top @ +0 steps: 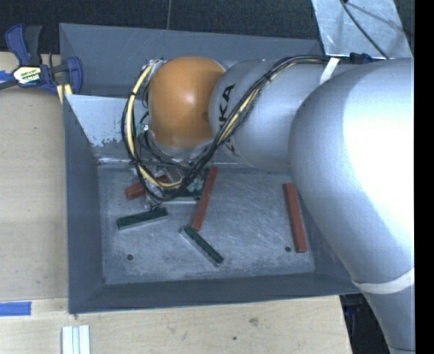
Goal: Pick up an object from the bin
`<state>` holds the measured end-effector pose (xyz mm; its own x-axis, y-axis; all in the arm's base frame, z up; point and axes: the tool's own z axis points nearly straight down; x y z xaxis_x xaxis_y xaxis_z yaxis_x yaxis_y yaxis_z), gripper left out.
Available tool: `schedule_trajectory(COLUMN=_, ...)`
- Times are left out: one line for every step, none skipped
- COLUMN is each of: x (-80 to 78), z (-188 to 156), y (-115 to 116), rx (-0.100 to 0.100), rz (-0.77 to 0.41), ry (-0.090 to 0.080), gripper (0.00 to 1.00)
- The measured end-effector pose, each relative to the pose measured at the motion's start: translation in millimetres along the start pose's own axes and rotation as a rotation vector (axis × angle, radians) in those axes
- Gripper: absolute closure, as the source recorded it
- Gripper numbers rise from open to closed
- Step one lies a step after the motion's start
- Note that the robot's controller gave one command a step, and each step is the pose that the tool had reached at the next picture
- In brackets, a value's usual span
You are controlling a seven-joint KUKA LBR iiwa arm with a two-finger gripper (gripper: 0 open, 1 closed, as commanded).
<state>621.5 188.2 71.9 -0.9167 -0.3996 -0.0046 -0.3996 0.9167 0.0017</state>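
Note:
My gripper (156, 189) is low at the back left of the bin floor, largely hidden under the arm's orange cover and cables. A small red-brown block (133, 192) lies just to its left, touching or nearly touching it. A dark green flat stick (141, 218) lies just in front of the gripper. A red-brown stick (203, 198) lies slanted right beside it on the right. Whether anything is held I cannot tell.
Another dark green stick (202, 244) lies diagonally in the middle front of the floor. A longer red-brown stick (295, 217) lies along the right side. The arm covers the bin's back right.

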Motion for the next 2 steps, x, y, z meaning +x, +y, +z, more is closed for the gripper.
schedule_trajectory(x=-4.6, z=0.4, y=1.9, rx=0.002, rz=-0.037, ry=-0.002, gripper=1.00)
schedule_trajectory(x=16.8, z=-137.4, y=-28.8, rx=0.001, rz=-0.127, ry=0.001, gripper=1.00)
